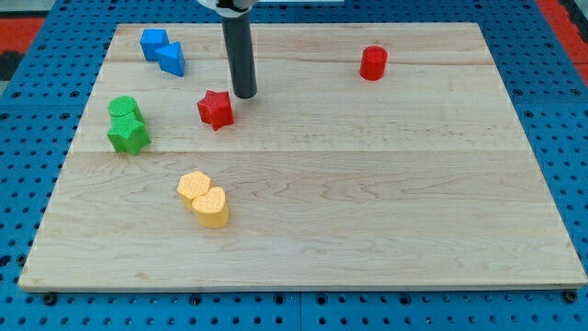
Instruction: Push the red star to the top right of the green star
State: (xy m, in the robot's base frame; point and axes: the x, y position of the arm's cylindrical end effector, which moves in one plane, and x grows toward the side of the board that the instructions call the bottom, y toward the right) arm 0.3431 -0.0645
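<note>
The red star [216, 109] lies on the wooden board [367, 184], left of centre near the view's top. The green star [128, 136] lies further to the view's left and a little lower, touching a green cylinder [123, 108] just above it. My tip [244, 95] stands just to the upper right of the red star, close to it with a small gap showing. The red star sits to the right of the green star and slightly above it.
A blue cube [152, 42] and a blue triangular block [172, 60] lie at the view's top left. A red cylinder [373, 63] stands at the top right of centre. A yellow hexagon [194, 187] and a yellow heart-like block [211, 207] lie below the red star.
</note>
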